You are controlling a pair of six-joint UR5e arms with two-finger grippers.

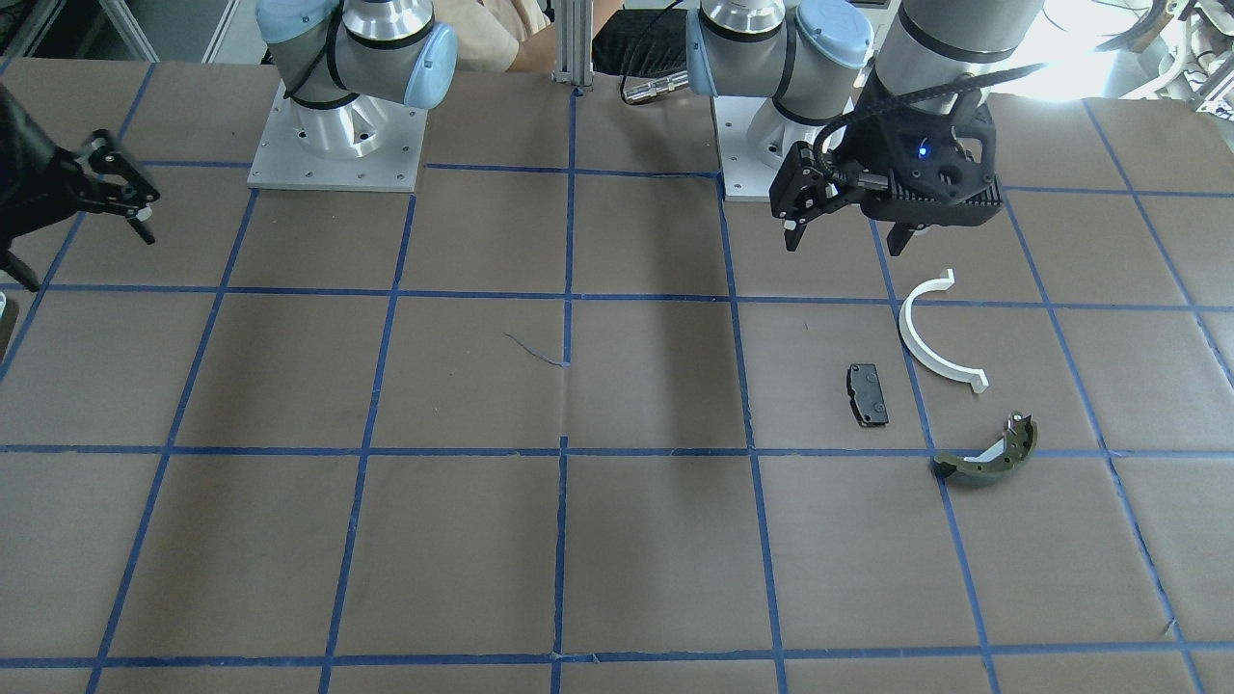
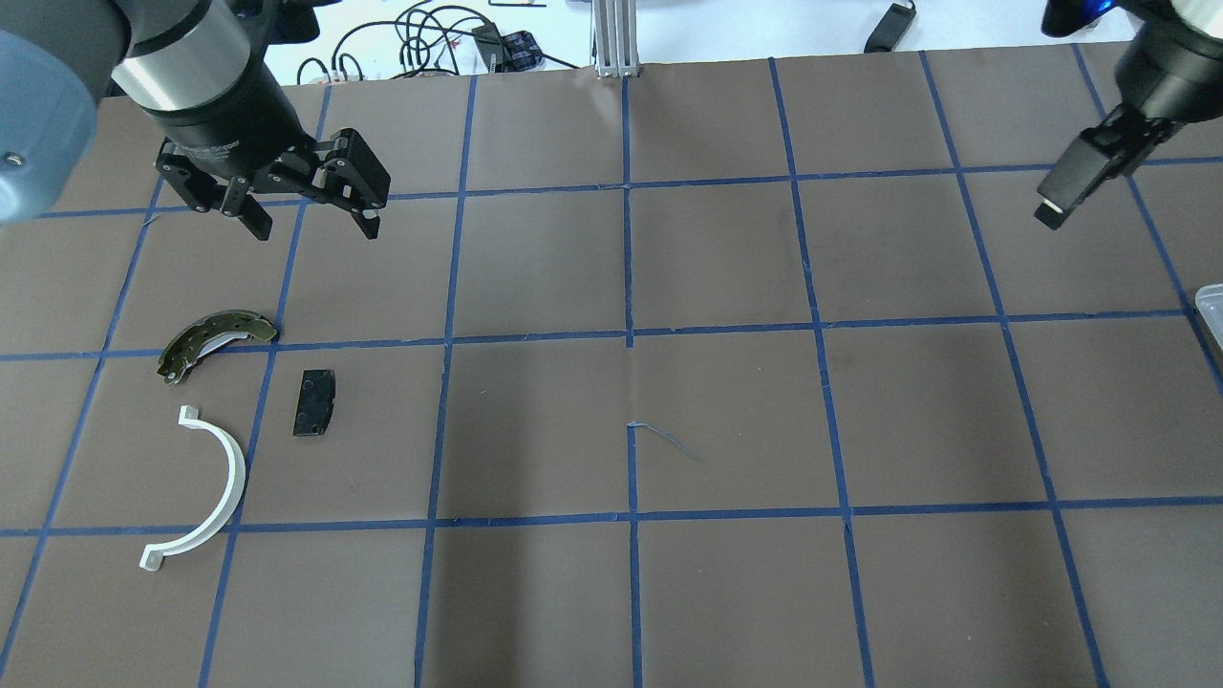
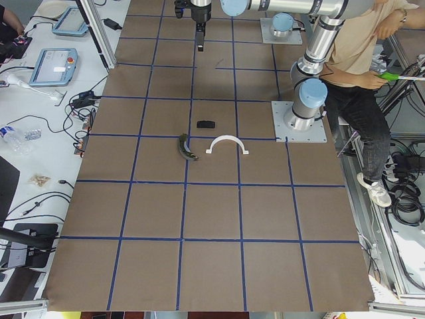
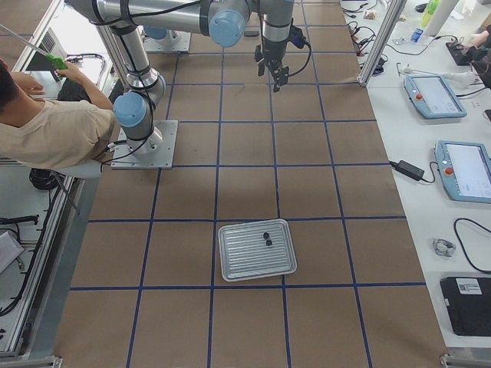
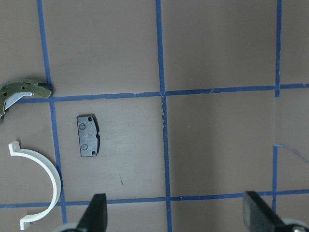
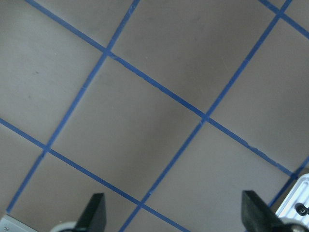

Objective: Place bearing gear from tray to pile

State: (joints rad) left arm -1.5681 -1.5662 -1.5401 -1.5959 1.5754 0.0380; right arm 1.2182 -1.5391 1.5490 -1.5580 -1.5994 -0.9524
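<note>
Left jaws spread wide beside the pile [image 2: 315, 402] — right jaws, likewise parted, hang clear of the tray [image 4: 238, 261].

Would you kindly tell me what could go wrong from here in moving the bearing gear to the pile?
Two small dark parts lie close together in the tray; the open right hand might catch both or knock one. The left hand hangs open near the brake shoe, so a drop-off at the pile could bring both hands close.
</note>
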